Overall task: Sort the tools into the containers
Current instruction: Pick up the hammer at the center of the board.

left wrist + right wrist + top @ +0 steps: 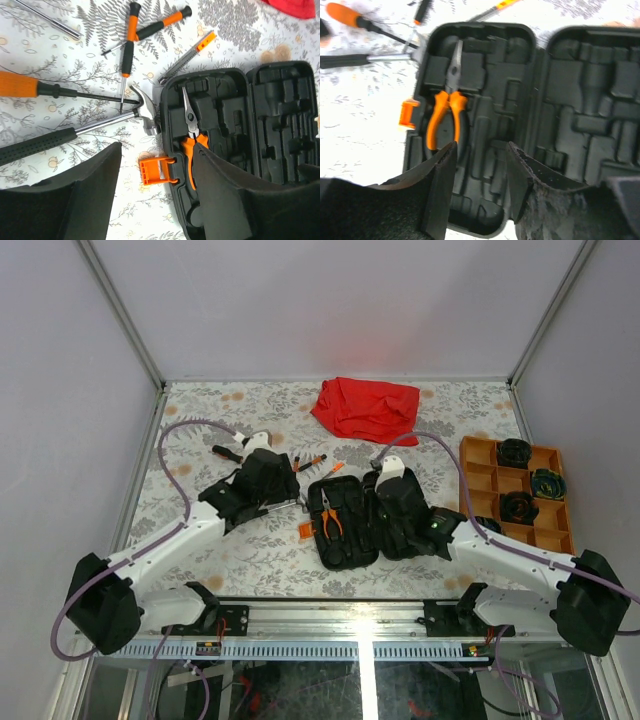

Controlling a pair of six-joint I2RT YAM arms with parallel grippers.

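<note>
The black tool case (345, 520) lies open at the table's middle, with orange-handled pliers (328, 518) in its left half. In the left wrist view a steel-headed hammer (100, 122), several orange-and-black screwdrivers (131, 35) and a slim tool with an orange slider (192, 52) lie left of and behind the case (240, 125). My left gripper (157, 148) is open and empty above the case's orange latch (155, 170). My right gripper (481, 146) is open and empty over the case's left half (490, 125), beside the pliers (447, 107). The orange tray (470, 480) stands at the right.
A red cloth (365, 405) lies at the back middle. Black round items (515, 452) fill some tray compartments. One large orange-handled screwdriver (30, 86) lies at the far left. Both arms crowd the case from either side.
</note>
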